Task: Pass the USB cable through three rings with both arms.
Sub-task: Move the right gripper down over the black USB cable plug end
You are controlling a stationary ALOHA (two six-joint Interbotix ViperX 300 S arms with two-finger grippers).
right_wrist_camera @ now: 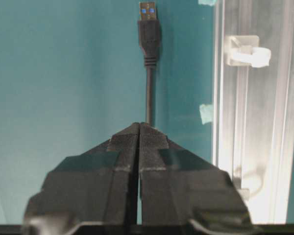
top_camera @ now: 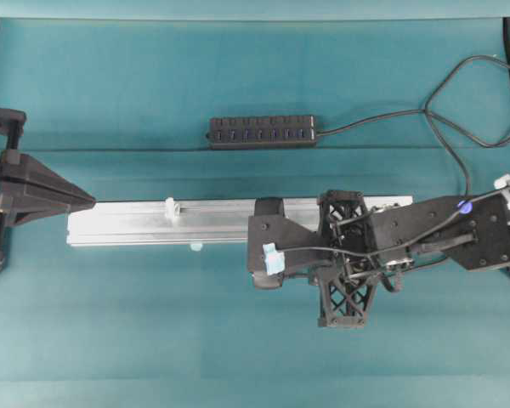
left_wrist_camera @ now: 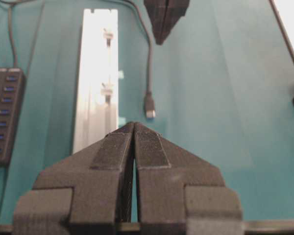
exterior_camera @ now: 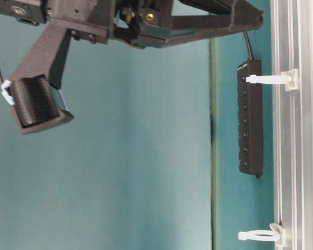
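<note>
Setting: a teal cloth-covered table (top_camera: 153,323), seen from overhead, from table level and from both wrists.

Right arm: the black lattice-framed right gripper (right_wrist_camera: 139,128) reaches over the long silver aluminium rail (top_camera: 127,223); its jaws are pressed together on the thin black USB cable (right_wrist_camera: 149,93), which runs out from the fingertips.

USB cable: the black plug with its silver metal tip (right_wrist_camera: 147,11) points away from the gripper, on the teal cloth and just beside the rail, not inside any loop. In the left wrist view the same plug (left_wrist_camera: 150,108) lies on the cloth to the right of the rail, below the right gripper's tip.

Rings: small whitish translucent plastic rings (exterior_camera: 266,79) stand on the rail; two show from table level, one (right_wrist_camera: 249,55) sits near the plug in the right wrist view.

Left arm: the black left gripper (left_wrist_camera: 134,131) sits at the rail's left end in the overhead view, jaws together and holding nothing.

Background: a black multi-port USB hub (top_camera: 262,131) lies beyond the rail, well apart from both grippers.
</note>
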